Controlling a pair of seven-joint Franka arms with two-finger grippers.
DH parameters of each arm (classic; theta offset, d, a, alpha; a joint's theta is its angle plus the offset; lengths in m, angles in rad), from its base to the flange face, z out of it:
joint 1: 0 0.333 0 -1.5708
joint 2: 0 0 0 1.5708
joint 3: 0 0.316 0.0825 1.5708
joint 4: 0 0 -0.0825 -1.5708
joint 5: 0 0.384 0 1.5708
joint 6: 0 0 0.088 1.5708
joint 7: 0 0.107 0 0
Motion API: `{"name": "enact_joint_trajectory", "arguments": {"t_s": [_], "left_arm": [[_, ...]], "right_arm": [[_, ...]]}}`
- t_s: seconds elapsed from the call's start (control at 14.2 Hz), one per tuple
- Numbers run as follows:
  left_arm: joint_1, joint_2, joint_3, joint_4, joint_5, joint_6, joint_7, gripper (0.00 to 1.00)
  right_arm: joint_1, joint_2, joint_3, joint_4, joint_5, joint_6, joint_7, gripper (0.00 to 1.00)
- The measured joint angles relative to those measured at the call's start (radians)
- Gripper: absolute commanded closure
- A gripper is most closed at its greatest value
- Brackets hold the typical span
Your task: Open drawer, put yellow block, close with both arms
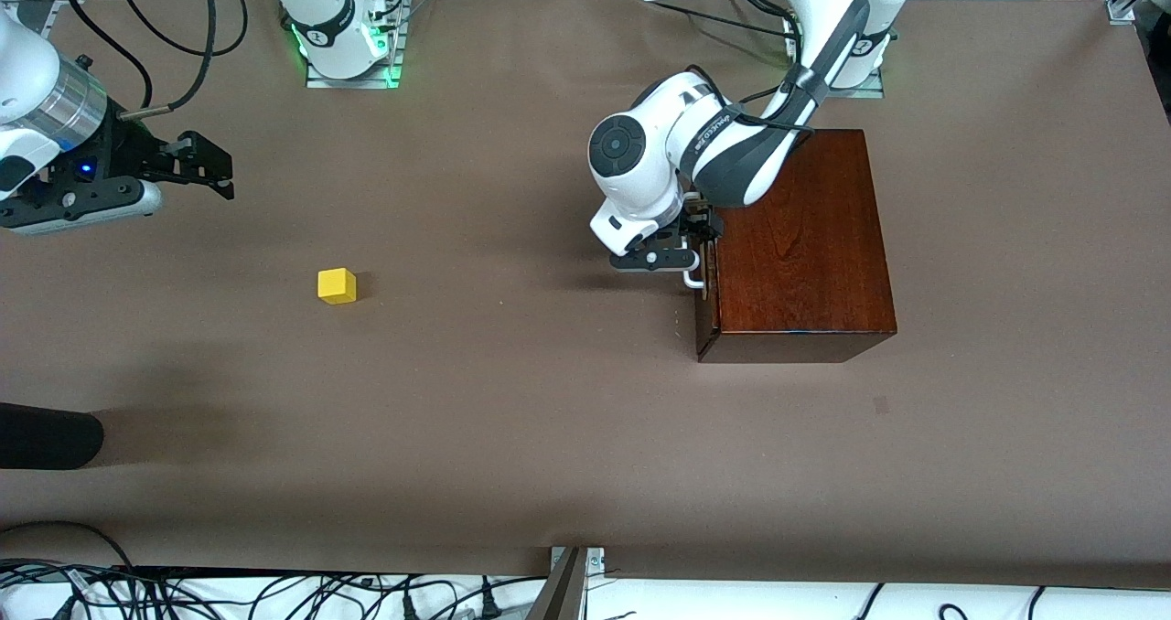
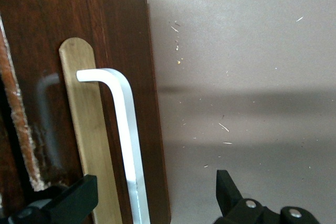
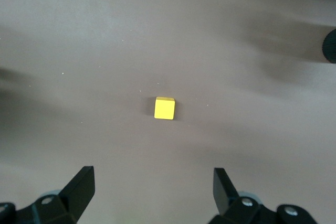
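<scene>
The dark mahogany box [image 1: 805, 245] stands toward the left arm's end of the table. Its drawer front [image 2: 47, 35] sits flush with the box, so the tray is hidden. The white bar handle [image 1: 693, 278] shows on a brass plate [image 2: 89, 129] in the left wrist view [image 2: 126, 129]. My left gripper [image 1: 700, 233] is open, with one finger on each side of the handle [image 2: 156, 184]. The yellow block [image 1: 337, 285] lies on the table toward the right arm's end. My right gripper [image 1: 212, 165] is open and empty in the air, and the block [image 3: 164, 108] shows ahead of it [image 3: 153, 179].
A black rounded object [image 1: 46, 435] juts in at the right arm's end, nearer the front camera than the block, and shows in the right wrist view [image 3: 329, 45]. Cables lie below the table's front edge [image 1: 274, 593]. Brown table surface [image 1: 512, 373] stretches between block and box.
</scene>
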Motion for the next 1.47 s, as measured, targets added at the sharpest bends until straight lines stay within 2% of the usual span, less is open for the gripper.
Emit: {"name": "enact_joint_trajectory", "arguments": {"t_s": [0.7, 1.47], "left_arm": [[-0.038, 0.043, 0.002, -0.018, 0.026, 0.025, -0.107, 0.0], [-0.078, 0.045, 0.001, -0.001, 0.027, 0.093, -0.122, 0.0]], "right_arm": [[-0.001, 0.0, -0.005, 0.0, 0.0, 0.0, 0.001, 0.0], [0.0, 0.011, 0.001, 0.0, 0.018, 0.002, 0.001, 0.0]]}}
